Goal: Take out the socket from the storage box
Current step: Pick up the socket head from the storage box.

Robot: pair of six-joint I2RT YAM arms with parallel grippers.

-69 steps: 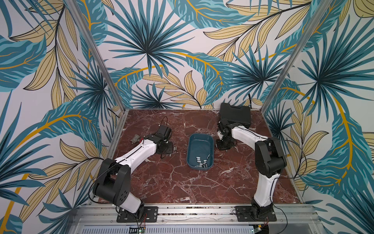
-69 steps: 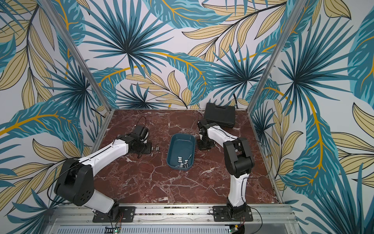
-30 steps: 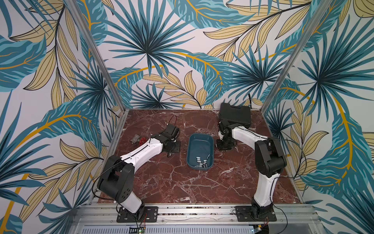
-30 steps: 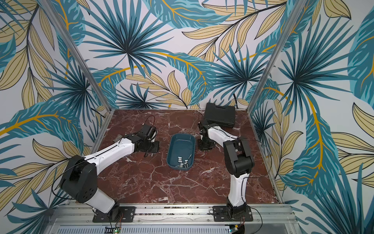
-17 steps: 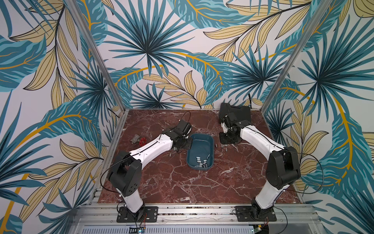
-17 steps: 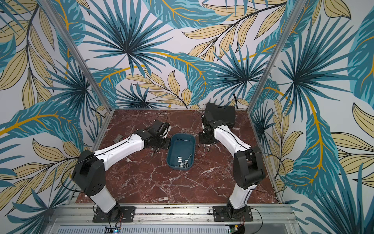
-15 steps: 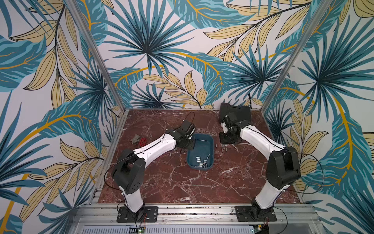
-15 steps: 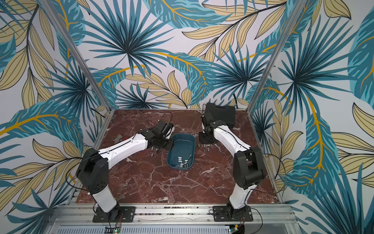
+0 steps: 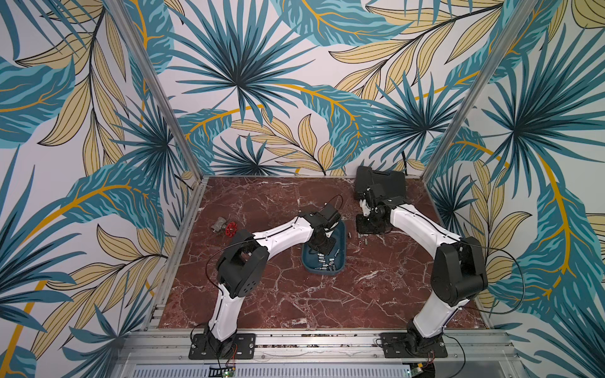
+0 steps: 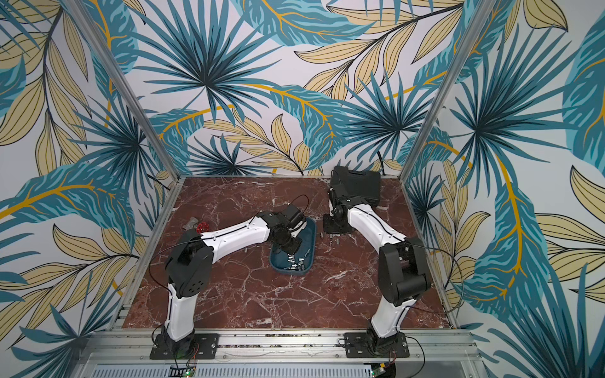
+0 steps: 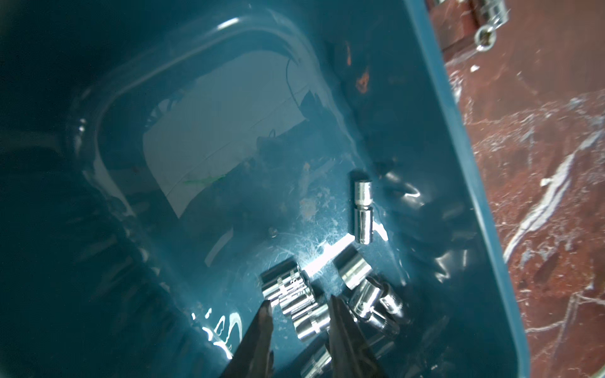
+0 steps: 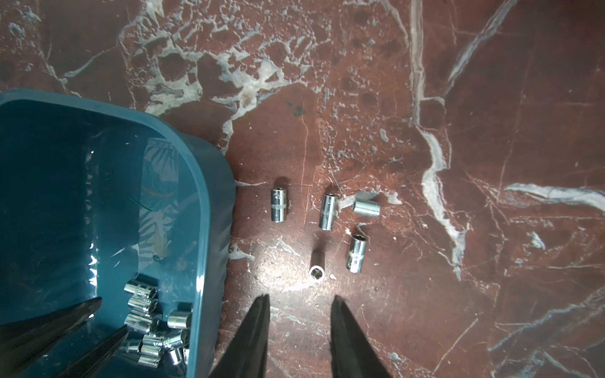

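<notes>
Over on the far left of the marble table [image 9: 294, 294], a small valve [image 9: 226, 227] with a red handwheel sits alone, well apart from the work. Next along, the left arm reaches down into the storage box [image 9: 342, 252], a shallow teal bin near the middle of the table. The left gripper [image 11: 299, 301] hangs low inside it with its fingers a narrow way apart. Their tips are right over the pile of sockets [image 11: 294, 291] and, as far as I can see, clamped on nothing. The pile crowds the near end of the bin, and a lone socket [image 11: 363, 212] lies flat a little apart from it, near the side wall.

These look like small chromed steel pieces. I'd expect them to be dense for their size, completely rigid, slick, and quick to roll on the glossy plastic. The best hold is probably across the barrel, on the knurled band where one shows. In the pile, closing fingers may shove neighbours aside, so the lone one looks the easier pick.

Just right of the bin, five loose sockets [image 12: 327, 212] lie on the table. The right gripper [image 12: 301, 297] hovers beside them, its fingers narrowly parted and empty. A black case [image 9: 383, 180] stands at the back right.
</notes>
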